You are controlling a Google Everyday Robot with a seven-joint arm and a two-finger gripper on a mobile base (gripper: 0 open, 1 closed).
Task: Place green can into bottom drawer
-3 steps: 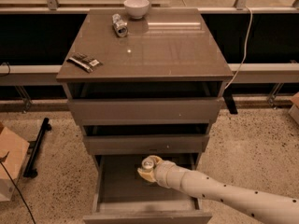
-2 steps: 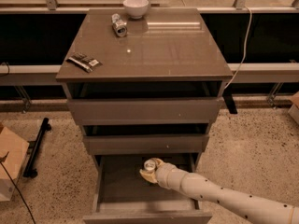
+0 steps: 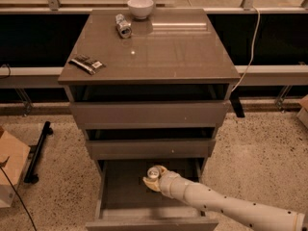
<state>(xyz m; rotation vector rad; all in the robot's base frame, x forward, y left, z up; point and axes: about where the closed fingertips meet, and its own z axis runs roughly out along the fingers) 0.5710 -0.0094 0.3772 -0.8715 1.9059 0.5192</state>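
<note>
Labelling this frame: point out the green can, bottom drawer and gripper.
green can (image 3: 154, 172), camera view, silver top.
bottom drawer (image 3: 122, 189), camera view, bare floor.
gripper (image 3: 152, 181), camera view, its tip, inside that drawer.

No writing, label, brand or number is showing legibly anywhere. The small can (image 3: 123, 26) and the dark packet (image 3: 87, 64) lying on the cabinet's surface (image 3: 168, 52) are bearing markings too blurred to read. The gripper (image 3: 153, 178) is hanging inside the open bottom drawer (image 3: 122, 192), near its back.
</note>
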